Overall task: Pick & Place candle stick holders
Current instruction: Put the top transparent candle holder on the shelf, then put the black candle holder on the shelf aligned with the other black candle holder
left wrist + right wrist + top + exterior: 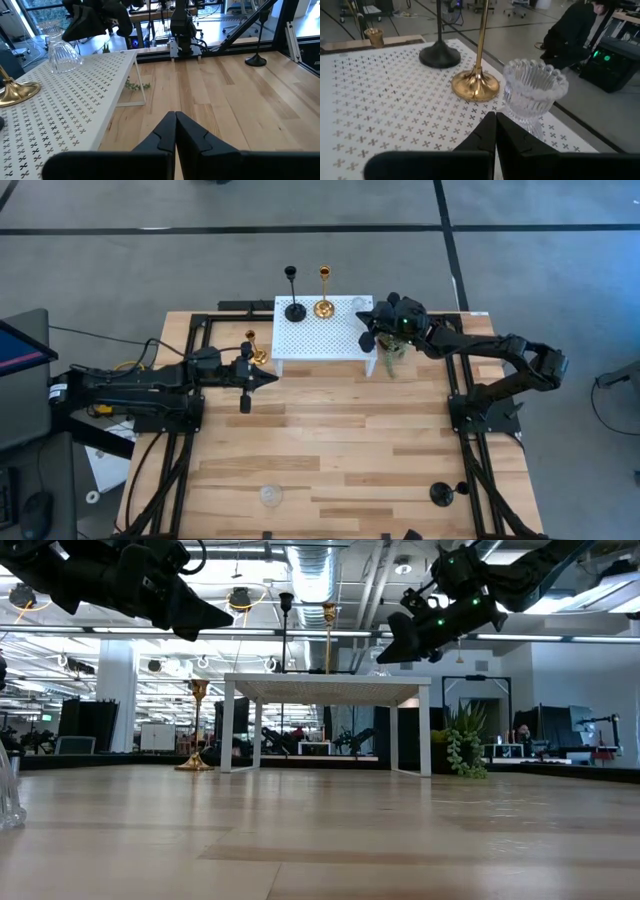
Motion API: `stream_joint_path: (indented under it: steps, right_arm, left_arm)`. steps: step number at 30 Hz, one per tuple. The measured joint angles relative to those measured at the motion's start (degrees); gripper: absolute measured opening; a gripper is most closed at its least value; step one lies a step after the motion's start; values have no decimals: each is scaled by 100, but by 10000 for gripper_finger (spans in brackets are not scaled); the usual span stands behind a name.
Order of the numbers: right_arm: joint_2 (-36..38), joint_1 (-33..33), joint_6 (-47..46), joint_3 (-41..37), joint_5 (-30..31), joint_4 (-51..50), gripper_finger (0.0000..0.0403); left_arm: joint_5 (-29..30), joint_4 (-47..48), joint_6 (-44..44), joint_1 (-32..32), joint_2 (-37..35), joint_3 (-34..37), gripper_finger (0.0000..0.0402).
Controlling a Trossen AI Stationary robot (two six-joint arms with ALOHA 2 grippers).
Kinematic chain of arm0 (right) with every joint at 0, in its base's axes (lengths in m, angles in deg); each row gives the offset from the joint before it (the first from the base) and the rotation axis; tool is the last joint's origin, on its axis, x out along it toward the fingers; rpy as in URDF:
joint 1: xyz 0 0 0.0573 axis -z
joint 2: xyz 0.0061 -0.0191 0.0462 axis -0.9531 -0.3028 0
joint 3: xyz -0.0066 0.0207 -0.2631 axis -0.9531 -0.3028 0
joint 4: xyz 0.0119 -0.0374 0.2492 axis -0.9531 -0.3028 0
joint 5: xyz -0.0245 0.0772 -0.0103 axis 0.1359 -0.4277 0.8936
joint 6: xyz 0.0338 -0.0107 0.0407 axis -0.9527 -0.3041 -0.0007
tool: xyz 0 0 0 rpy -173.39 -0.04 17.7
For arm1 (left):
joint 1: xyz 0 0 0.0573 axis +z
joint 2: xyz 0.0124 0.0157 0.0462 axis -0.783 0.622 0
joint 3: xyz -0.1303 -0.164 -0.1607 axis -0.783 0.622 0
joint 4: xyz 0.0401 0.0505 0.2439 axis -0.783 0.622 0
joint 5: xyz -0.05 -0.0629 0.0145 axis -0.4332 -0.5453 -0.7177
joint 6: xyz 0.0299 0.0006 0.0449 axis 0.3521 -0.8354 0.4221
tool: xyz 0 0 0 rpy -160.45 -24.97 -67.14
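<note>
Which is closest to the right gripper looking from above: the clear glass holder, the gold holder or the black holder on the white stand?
From the right gripper, in the high view:
1. Clear glass candle holder, on the stand's corner nearest the gripper.
2. Shiny gold candle holder, mid-stand.
3. Black candle holder, farthest, beyond the gold one.

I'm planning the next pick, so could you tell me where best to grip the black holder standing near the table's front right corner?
Probably the thin stem: the black holder stands upright, so come in from the side with jaws across the stem, clear of the round base.
</note>
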Motion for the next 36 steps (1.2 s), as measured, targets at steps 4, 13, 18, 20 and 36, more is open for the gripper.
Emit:
stream_joint_path:
  steps: [4,13,18,20,36]
  right_arm:
    - [-7,46,1,0,-9,4,0]
    - [-723,136,-9,365,-102,-36,0]
    - [-633,46,-10,603,-114,-750,0]
    - [-433,-62,-46,607,-47,-1043,0]
    - [1687,-1266,-318,625,513,-3719,0]
  left_arm:
    - [0,-5,0,0,0,0,7]
    - [0,-10,0,0,0,0,7]
    - [1,-10,-1,0,0,0,6]
    - [0,-10,10,-2,0,0,7]
    - [0,-7,189,0,0,0,6]
